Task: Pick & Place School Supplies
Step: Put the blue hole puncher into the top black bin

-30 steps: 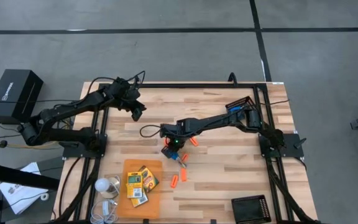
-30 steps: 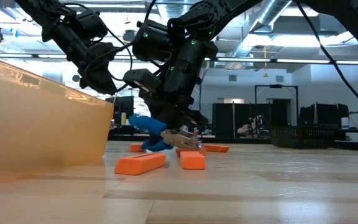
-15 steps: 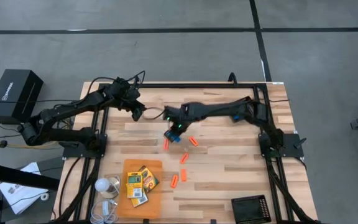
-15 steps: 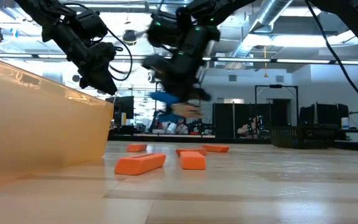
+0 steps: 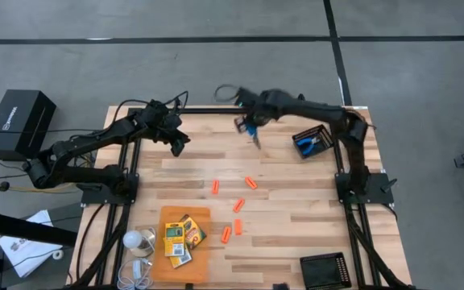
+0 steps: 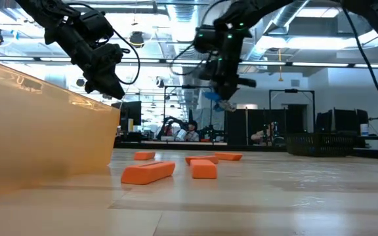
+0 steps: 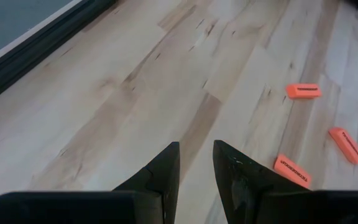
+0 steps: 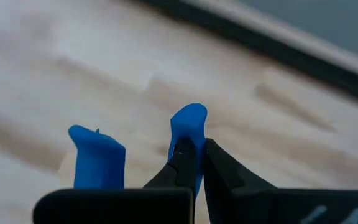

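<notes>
High view. The wooden table [image 5: 296,201] is pale butcher-block in a black frame. The right gripper [image 5: 252,129] hangs over the far edge of the table, fingers closed on the blue-handled pliers [image 5: 250,131]. A black wire tray [image 5: 312,141] with blue items sits on the table just beside the right arm. Five short orange sticks [image 5: 236,205] lie scattered mid-table, well apart from the pliers. A flat orange sheet [image 5: 185,239] lies at the near edge of the table, carrying yellow-and-green crayon boxes [image 5: 180,238]. A second black tray [image 5: 326,270] sits at the table's near right corner. The left gripper [image 5: 177,145] waits above the table's far left part, holding nothing.

Low view. The pliers [image 6: 216,99] hang in the air under the right gripper [image 6: 225,98], clear of the table. Orange sticks [image 6: 148,172], blocky with flat faces, lie on the table [image 6: 254,196]. A translucent orange wall [image 6: 44,131] fills the left foreground. The left gripper [image 6: 110,85] hangs above it.

Left wrist view. The left gripper [image 7: 196,163] has its dark fingers slightly apart, nothing between them. Three orange sticks [image 7: 303,91] lie on the table beyond.

Right wrist view. The right gripper [image 8: 194,155] pinches one smooth blue handle of the pliers [image 8: 188,124]; the other handle stands beside it.
</notes>
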